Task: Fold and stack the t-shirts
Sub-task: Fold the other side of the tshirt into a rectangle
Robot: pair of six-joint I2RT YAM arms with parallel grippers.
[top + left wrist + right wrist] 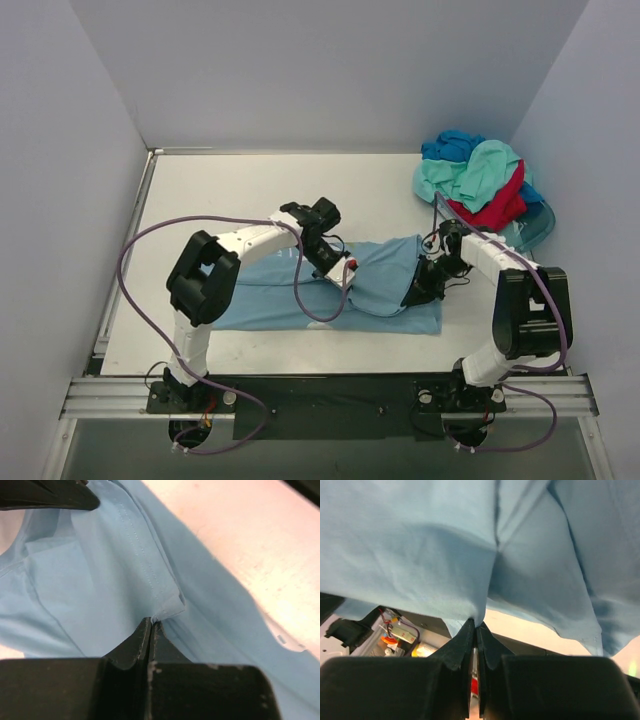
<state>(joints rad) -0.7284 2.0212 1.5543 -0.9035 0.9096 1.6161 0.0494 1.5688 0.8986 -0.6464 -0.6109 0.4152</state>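
Closest to the arm bases, we see the light blue shirt (pixel 270 305) spread on the table (pixel 200 195), its right part raised off the surface. Our left gripper (pixel 151 621) is clamped on a stitched fold near the shirt's middle, and our right gripper (pixel 476 625) pinches the raised right side. In the far right corner we see the green, red and blue shirts (pixel 480 175) heaped together, a see-through tub (pixel 538 228) showing at their right edge.

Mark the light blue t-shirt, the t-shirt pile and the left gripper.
light blue t-shirt (pixel 262 300), top view, flat left part.
t-shirt pile (pixel 480 175), top view, its mint-green top.
left gripper (pixel 151 621), left wrist view, shut tips pinching cloth.
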